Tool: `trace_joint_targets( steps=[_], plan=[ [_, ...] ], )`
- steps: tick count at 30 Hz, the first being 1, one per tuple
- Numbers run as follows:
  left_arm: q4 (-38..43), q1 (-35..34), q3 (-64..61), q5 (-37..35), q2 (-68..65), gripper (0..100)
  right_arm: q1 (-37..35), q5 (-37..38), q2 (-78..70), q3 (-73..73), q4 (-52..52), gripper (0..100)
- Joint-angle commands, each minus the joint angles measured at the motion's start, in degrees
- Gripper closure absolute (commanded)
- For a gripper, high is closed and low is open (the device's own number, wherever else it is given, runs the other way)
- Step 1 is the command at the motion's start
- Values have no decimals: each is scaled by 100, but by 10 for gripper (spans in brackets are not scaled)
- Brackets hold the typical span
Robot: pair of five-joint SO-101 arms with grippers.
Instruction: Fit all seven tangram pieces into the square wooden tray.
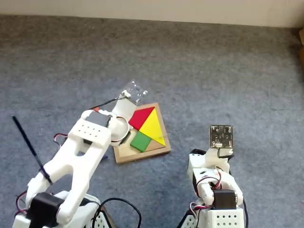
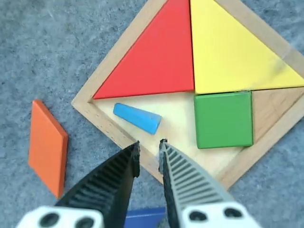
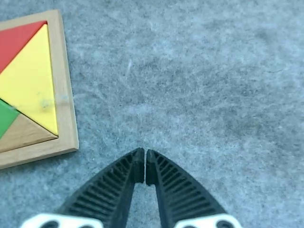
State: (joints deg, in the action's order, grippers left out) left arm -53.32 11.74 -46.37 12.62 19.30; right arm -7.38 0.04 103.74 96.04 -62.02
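Observation:
The square wooden tray [image 2: 118,56] holds a red triangle [image 2: 152,61], a yellow triangle [image 2: 228,52] and a green square [image 2: 223,119]. A small light-blue piece [image 2: 137,118] lies loose and tilted on the tray's bare floor. My left gripper [image 2: 148,152] hangs over the tray's left rim, slightly open, with nothing between its fingers. An orange parallelogram [image 2: 46,147] lies on the carpet beside the tray, and a dark blue piece [image 2: 142,217] shows under the gripper. My right gripper [image 3: 145,166] is shut and empty above bare carpet, apart from the tray [image 3: 66,95].
Grey carpet covers the whole work area. In the high view the left arm [image 1: 88,142] covers the tray's left side [image 1: 142,156], and the right arm [image 1: 221,137] stands well to the tray's right. A black cable [image 1: 28,142] runs at the left.

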Motion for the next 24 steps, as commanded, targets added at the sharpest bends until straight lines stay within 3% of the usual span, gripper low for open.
trace_joint_targets(
  steps=[1,14,24],
  plan=[
    [-44,-22,4,-35,497,915,66,35,84,760,-22,971],
    [325,-13,224,-44,1007,915,66,35,84,760,-22,971],
    [747,-13,330,-44,-66,915,66,18,84,760,-22,971]
  ],
)
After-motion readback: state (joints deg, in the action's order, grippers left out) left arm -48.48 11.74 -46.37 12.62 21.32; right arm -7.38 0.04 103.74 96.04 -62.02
